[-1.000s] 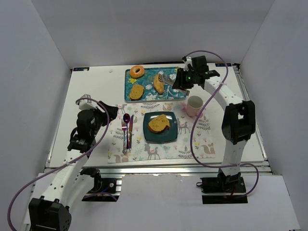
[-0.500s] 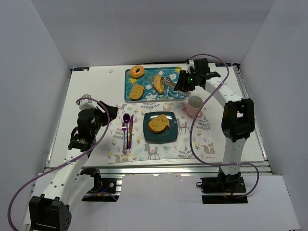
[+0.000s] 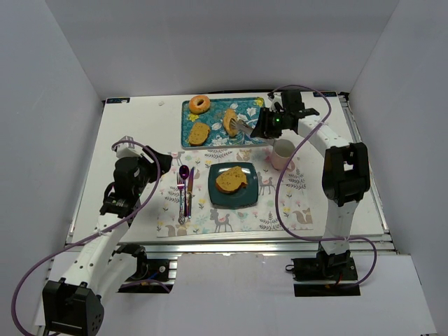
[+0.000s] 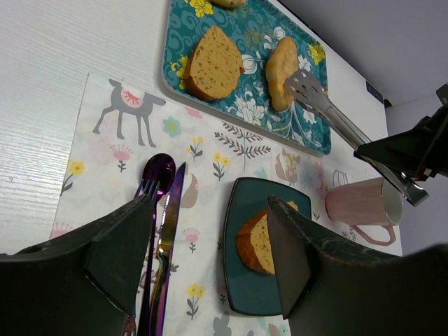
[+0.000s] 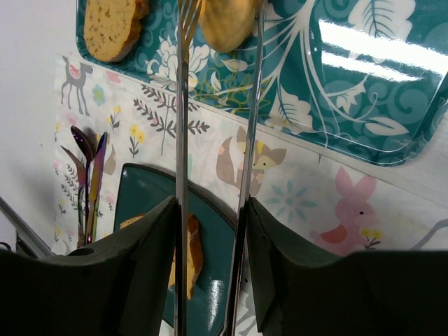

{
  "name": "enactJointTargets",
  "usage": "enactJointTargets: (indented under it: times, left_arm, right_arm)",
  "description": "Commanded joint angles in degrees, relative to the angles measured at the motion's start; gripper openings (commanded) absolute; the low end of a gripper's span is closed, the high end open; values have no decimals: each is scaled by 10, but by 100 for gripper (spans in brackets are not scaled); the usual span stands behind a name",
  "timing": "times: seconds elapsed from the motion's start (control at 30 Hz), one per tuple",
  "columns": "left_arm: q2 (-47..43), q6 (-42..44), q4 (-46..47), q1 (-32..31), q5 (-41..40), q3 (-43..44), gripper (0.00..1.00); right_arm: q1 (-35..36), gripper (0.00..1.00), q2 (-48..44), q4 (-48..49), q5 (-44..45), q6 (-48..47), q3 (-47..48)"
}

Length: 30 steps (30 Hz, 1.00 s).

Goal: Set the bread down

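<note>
Bread (image 5: 225, 21) between tongs (image 5: 183, 140) (right arm (image 3: 318, 134) outstretched)

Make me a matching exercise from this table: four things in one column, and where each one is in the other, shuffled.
Things:
1 bagel
2 mug
3 spoon
4 tongs

Places:
A in the right gripper
B left of the plate
C far left corner of the tray
D right of the plate

Pairs: 1-C, 2-D, 3-B, 4-A
</note>
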Motion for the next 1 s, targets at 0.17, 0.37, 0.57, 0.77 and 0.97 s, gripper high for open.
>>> enactJointTargets:
  times: [0.17, 0.37, 0.57, 0.77, 0.97]
  left_arm:
    - [3, 5, 2, 4, -7, 28, 75]
    - [7, 5, -1, 4, -8, 33, 75]
    - [7, 4, -5, 4, -8, 38, 75]
    - [11, 4, -8, 4, -10, 44, 75]
    - [12, 3, -7, 3, -9, 46, 75]
  right_arm:
    - [-3, 48, 6, 28, -33, 24, -8]
    - [-5, 49, 15, 31, -36, 35, -9]
    - [-8, 50, 23, 37, -38, 46, -18]
    - [-9, 42, 27, 41, -43, 49, -15]
    - [-16, 22, 25, 52, -66, 52, -16]
